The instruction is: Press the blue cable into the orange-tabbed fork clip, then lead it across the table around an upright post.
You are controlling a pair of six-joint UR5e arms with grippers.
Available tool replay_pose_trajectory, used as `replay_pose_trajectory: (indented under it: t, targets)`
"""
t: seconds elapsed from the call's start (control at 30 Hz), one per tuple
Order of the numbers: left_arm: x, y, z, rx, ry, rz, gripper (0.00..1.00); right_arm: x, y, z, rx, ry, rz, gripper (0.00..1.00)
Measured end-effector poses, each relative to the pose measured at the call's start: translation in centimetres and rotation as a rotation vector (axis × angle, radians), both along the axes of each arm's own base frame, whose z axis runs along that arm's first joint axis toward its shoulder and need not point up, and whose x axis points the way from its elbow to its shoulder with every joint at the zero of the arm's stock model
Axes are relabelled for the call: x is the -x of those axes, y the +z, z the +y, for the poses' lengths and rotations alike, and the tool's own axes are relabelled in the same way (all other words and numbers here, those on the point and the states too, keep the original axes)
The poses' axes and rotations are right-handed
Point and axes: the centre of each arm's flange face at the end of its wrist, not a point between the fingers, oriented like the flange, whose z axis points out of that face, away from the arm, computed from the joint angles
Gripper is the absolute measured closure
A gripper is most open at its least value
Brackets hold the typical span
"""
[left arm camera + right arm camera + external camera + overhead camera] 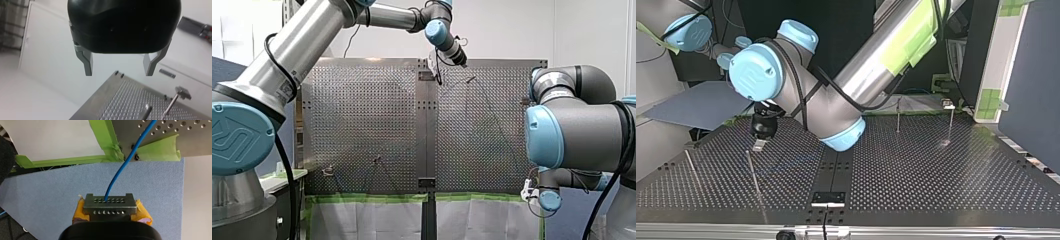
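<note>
In the right wrist view my right gripper (108,204), with orange-yellow pads, is shut on the blue cable (117,173). The cable runs from the fingers over a blue-grey board (62,202) up to the taped corner of the perforated table (175,130). My left gripper (119,72) is open, its metal fingers (88,63) wide apart with nothing between them. It hangs over the table's far edge in the front view (461,61) and at the top view's left (759,142). I cannot make out an orange-tabbed clip in any view.
Thin upright posts stand on the table: two at the top view's right (898,116) (950,122) and two at its left (690,162) (754,172). Green tape (160,151) lines the table's edge. My right arm's elbow (572,135) fills the front view's right.
</note>
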Motion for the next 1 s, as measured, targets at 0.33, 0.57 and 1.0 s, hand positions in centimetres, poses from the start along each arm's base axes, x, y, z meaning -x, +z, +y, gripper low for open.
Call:
replay_pose_trajectory:
  t: [0.33,0.57,1.0]
  targets:
    - [-1.4,-3.8,-1.9,-0.085,-0.038,-0.031,0.00,-0.1,0.0,0.0,0.002,0.002,0.001,1.00]
    - [-2.6,-4.2,-1.5,-0.136,-0.031,-0.074,0.00,-0.2,0.0,0.0,0.002,0.003,0.000,1.00]
    - [-3.7,-4.2,-1.5,-0.215,-0.061,-0.167,0.00,-0.1,0.1,-0.3,0.005,0.005,-0.003,1.00]
